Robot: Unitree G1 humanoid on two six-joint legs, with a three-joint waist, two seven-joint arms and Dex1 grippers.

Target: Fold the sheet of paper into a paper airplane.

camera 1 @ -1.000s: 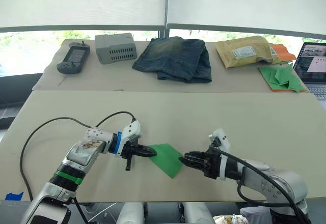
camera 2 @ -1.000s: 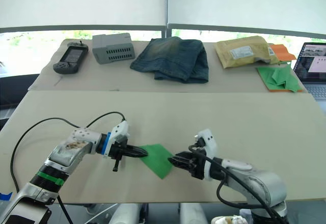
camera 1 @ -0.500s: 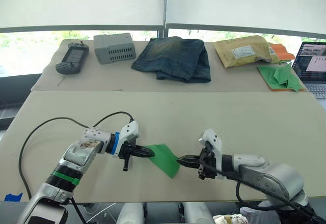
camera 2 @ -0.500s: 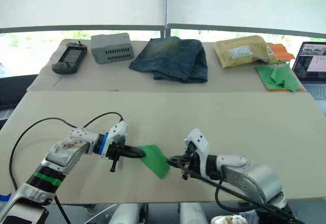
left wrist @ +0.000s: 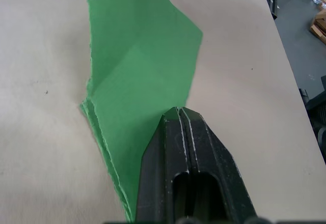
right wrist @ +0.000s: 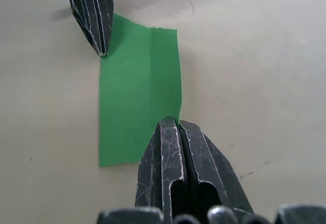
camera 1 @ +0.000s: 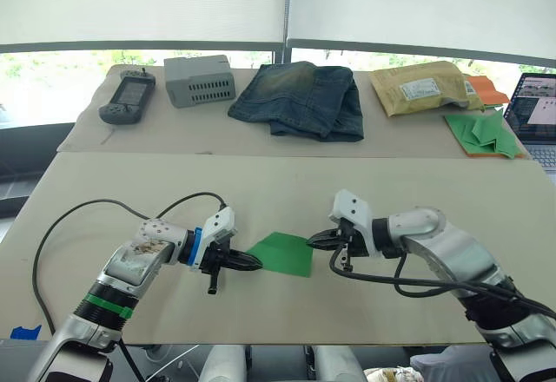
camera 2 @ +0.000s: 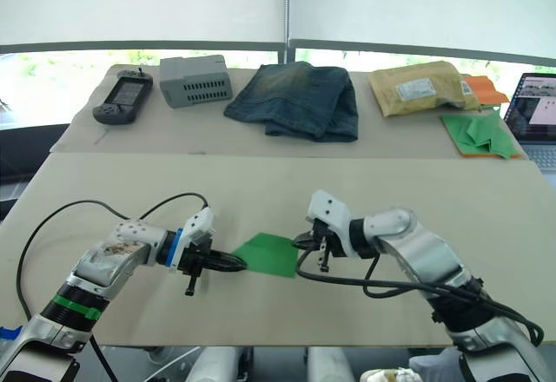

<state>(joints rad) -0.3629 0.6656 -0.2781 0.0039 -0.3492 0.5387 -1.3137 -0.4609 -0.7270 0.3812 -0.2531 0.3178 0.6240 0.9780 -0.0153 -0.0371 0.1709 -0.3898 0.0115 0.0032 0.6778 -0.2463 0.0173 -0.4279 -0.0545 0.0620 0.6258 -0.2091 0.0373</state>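
Observation:
The sheet of paper, bright green and folded with creases, lies low over the near table between my two grippers. My left gripper is shut on its left corner; the left wrist view shows the closed black fingers over the layered green paper. My right gripper is shut on the sheet's right edge. In the right wrist view its tips meet at the paper's edge, and the left gripper touches the opposite corner.
On the back table lie a handheld controller, a grey box, folded jeans, a yellow mailer, a heap of green darts on an orange sheet and a laptop. A black cable loops by my left arm.
My right gripper has swung away from the table's front edge and turned, and has now closed on the paper. The sheet went from hanging tilted to lying nearly flat. The left gripper barely moved.

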